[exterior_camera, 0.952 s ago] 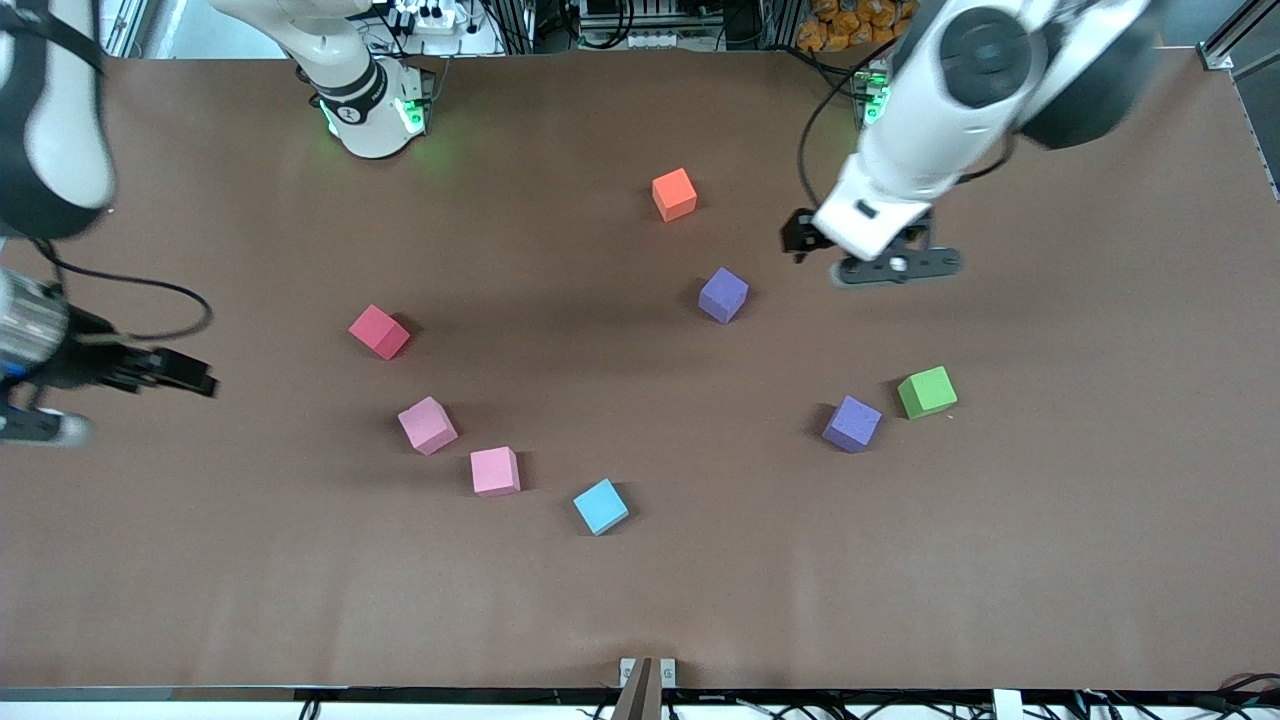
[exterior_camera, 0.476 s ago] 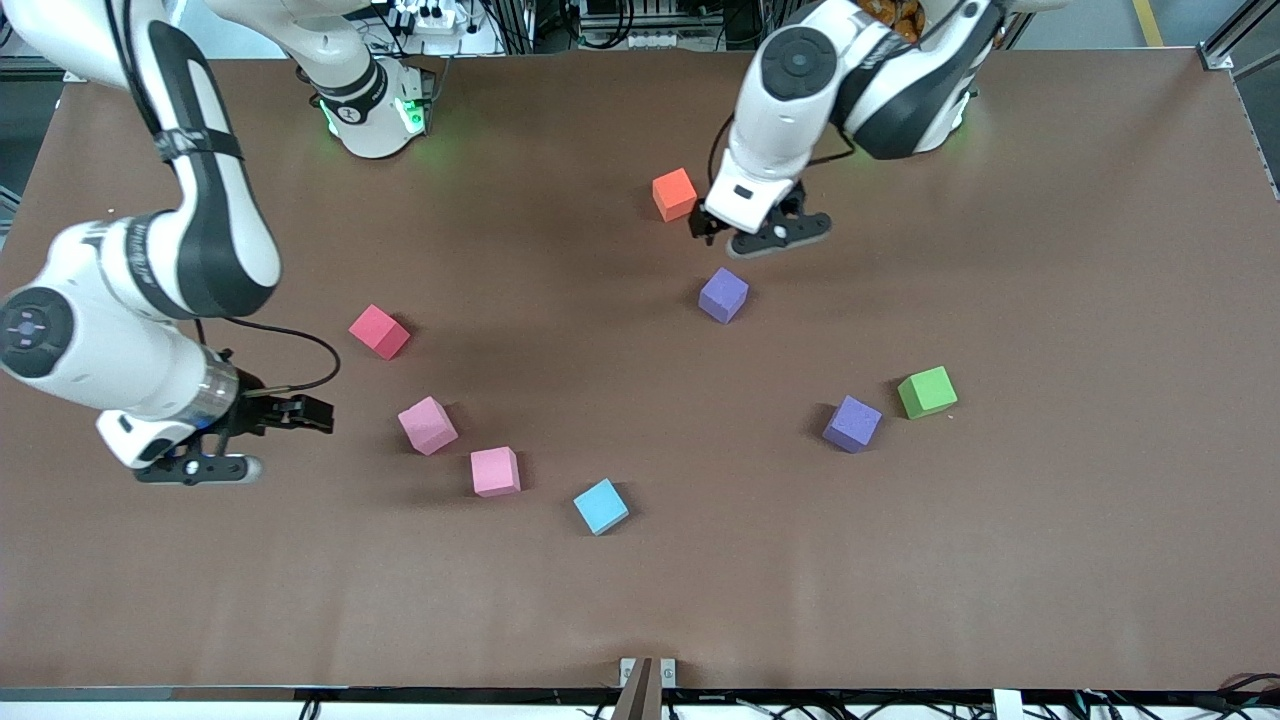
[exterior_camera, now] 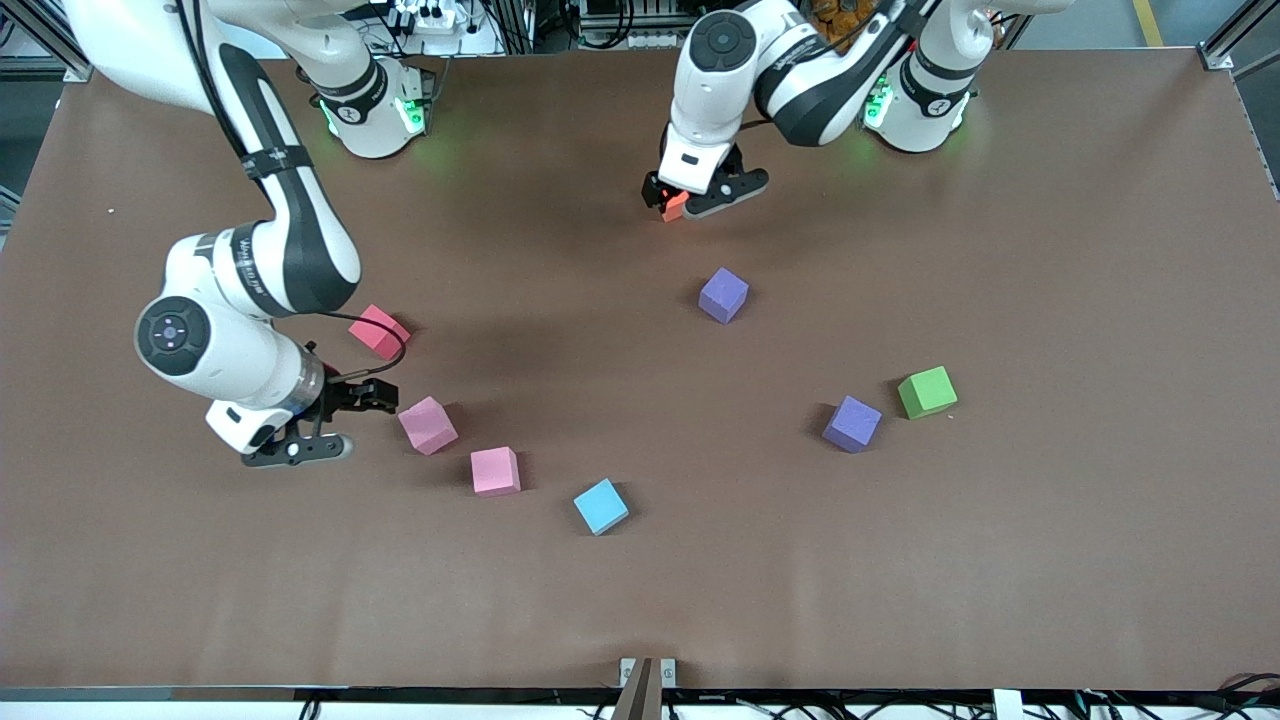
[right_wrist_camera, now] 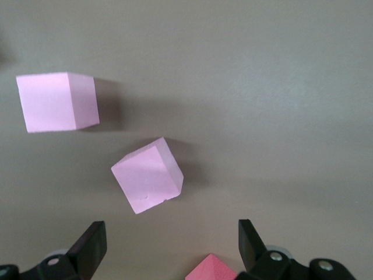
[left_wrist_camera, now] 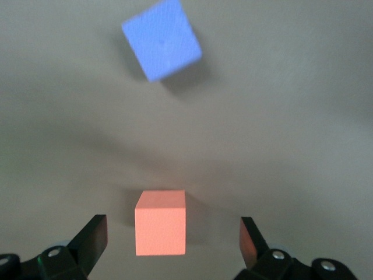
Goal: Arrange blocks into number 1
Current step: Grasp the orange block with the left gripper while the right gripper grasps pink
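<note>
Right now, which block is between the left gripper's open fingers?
The orange block, under the left gripper; the nearest purple block lies apart from it.

Bright blocks on a brown table (exterior_camera: 1050, 560)

One orange block (exterior_camera: 676, 206), one red block (exterior_camera: 375, 328), two pink blocks (exterior_camera: 428, 425) (exterior_camera: 495, 471), two purple blocks (exterior_camera: 723, 295) (exterior_camera: 852, 424), one blue block (exterior_camera: 601, 506), one green block (exterior_camera: 927, 391).

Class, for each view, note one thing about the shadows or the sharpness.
Front view: sharp, and each block, such as the green block, casts a soft shadow. Left wrist view: the orange block is crisp, the purple block too. Right wrist view: both pink blocks are crisp, with soft shadows beside them.
</note>
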`<state>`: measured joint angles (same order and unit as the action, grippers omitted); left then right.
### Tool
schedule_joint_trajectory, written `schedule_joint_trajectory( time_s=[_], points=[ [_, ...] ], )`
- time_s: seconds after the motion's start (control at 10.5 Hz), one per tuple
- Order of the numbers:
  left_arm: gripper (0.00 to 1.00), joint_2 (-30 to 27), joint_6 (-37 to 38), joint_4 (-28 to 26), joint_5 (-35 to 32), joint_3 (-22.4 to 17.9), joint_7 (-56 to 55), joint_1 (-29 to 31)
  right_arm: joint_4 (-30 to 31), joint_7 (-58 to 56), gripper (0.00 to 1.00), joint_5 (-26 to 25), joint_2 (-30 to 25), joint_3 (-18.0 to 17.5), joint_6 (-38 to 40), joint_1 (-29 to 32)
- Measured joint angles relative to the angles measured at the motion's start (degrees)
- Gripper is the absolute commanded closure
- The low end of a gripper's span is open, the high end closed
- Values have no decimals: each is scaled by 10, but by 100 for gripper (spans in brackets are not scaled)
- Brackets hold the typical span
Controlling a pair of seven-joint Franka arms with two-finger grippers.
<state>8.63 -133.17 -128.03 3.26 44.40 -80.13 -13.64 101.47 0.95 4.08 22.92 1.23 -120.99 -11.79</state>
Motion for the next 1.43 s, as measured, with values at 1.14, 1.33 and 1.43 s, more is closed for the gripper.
schedule_joint_trajectory(
  time_s=[1.14, 1.33, 1.43],
  points=[
    [0, 147, -69, -9, -145, -6, -140, -67, 8, -51, 0, 0, 96, -1, -111, -46],
    [56, 162, -78, -9, -171, -9, -158, -67, 10, -53, 0, 0, 102, -1, -123, -46],
    [78, 168, -82, -9, -186, -10, -163, -67, 10, -55, 0, 0, 106, -1, -128, -47]
  ],
)
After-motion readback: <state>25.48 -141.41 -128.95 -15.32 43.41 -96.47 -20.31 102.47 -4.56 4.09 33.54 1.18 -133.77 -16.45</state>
